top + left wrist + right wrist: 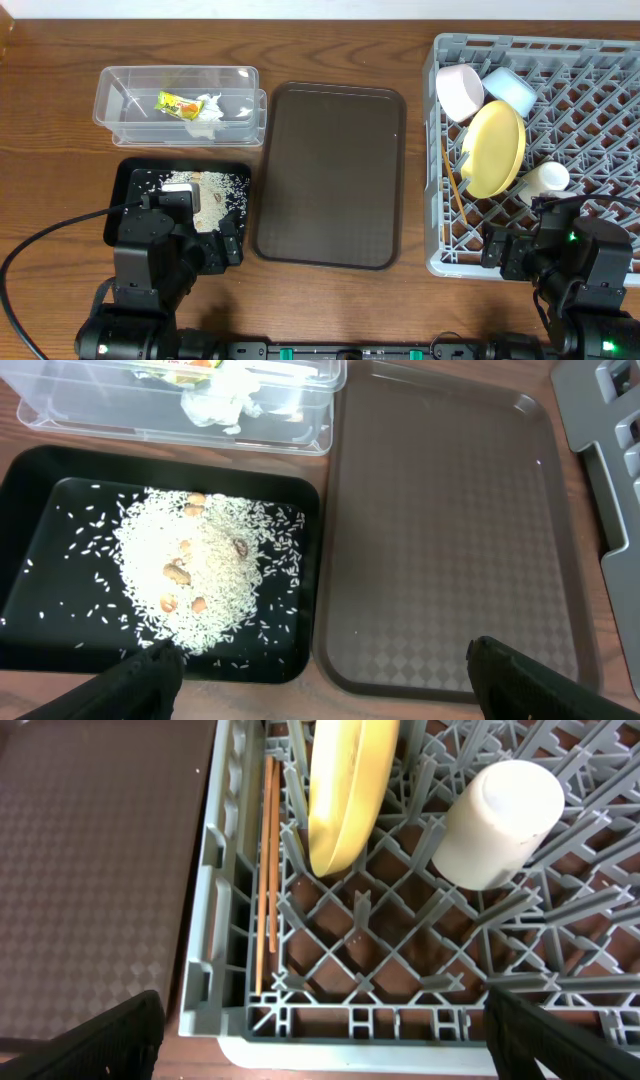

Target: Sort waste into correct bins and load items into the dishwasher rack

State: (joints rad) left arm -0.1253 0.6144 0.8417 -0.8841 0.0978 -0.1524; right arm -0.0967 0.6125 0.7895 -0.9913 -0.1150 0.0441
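The grey dishwasher rack (600, 120) holds the yellow plate (494, 150) on edge, the white bowl (459, 91), the light blue bowl (510, 88), the white cup (545, 179) and the chopsticks (450, 175). The plate (345, 780), cup (500, 820) and chopsticks (268, 870) also show in the right wrist view. The clear tub (125, 110) holds the snack wrapper (176, 102) and the tissue (207, 112). The black tray (30, 510) holds the rice (205, 565). My left gripper (320, 680) is open and empty near the black tray's front edge. My right gripper (320, 1040) is open and empty over the rack's front rim (330, 1020).
The dark brown serving tray (330, 175) lies between the bins and the rack, with nothing on it. It also shows in the left wrist view (450, 520). A black cable (40, 240) loops at the table's left front.
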